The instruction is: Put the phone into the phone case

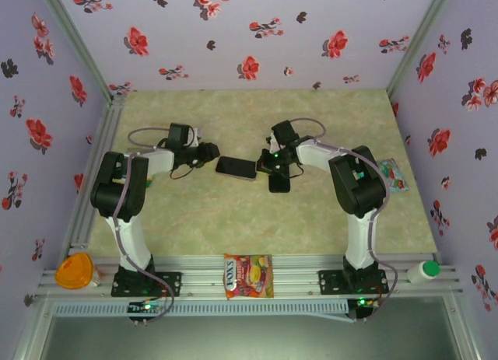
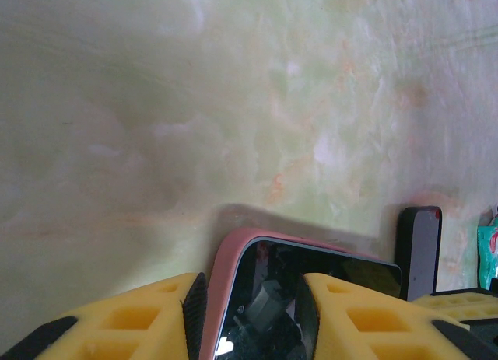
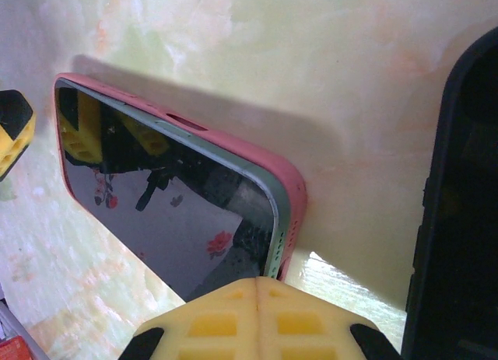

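Observation:
The phone (image 1: 236,168) lies in the middle of the table, its dark screen (image 3: 171,197) up, inside the pink phone case (image 3: 289,190). At the corner nearest my right gripper, the phone's mint edge stands above the case rim. My left gripper (image 1: 212,153) is part open at the left end: one pad rests against the pink case (image 2: 232,260), the other on the screen (image 2: 272,298). My right gripper (image 3: 257,286) is shut, fingertips pressed together, right at the phone's right corner (image 1: 254,170).
A black slab-shaped case or device (image 1: 279,181) lies just right of the phone, also in the right wrist view (image 3: 459,220). A colourful packet (image 1: 394,175) sits at the right wall. A candy bag (image 1: 248,276), an orange lid (image 1: 74,270) and a white bottle (image 1: 424,271) rest on the front rail.

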`<state>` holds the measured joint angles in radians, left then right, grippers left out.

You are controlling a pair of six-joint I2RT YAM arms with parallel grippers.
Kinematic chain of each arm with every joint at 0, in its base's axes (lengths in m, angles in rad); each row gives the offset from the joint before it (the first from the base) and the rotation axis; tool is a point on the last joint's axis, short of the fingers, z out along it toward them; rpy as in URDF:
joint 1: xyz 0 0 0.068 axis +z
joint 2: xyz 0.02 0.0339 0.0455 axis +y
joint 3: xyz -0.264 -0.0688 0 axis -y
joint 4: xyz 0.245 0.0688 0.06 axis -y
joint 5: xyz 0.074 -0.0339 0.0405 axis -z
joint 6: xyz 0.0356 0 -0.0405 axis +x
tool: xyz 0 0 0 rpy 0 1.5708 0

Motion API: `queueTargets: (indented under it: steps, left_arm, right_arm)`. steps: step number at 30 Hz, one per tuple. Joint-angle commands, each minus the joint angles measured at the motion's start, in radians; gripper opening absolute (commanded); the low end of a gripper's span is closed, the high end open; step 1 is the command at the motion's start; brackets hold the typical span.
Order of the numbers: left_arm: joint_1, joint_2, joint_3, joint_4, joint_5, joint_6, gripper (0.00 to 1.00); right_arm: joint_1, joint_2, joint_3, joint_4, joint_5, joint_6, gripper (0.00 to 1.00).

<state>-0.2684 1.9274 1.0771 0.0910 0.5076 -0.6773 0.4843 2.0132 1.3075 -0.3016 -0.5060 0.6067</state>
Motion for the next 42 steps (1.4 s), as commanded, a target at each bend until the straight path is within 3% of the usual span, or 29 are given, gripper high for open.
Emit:
queueTargets:
  steps: [1,19,42]
  left_arm:
    - [-0.007,0.022,-0.004,-0.002,-0.005,0.009,0.4]
    - [-0.066,0.028,-0.018,-0.009,-0.014,0.001,0.41]
    - [-0.066,0.006,-0.089,0.004,-0.045,-0.008,0.41]
  right_arm:
    - [-0.001,0.031,0.024,0.015,-0.017,0.015,0.06]
    - [0.015,0.039,0.03,0.006,0.003,0.017,0.07]
    - [0.036,0.072,0.039,0.001,0.017,0.015,0.06]
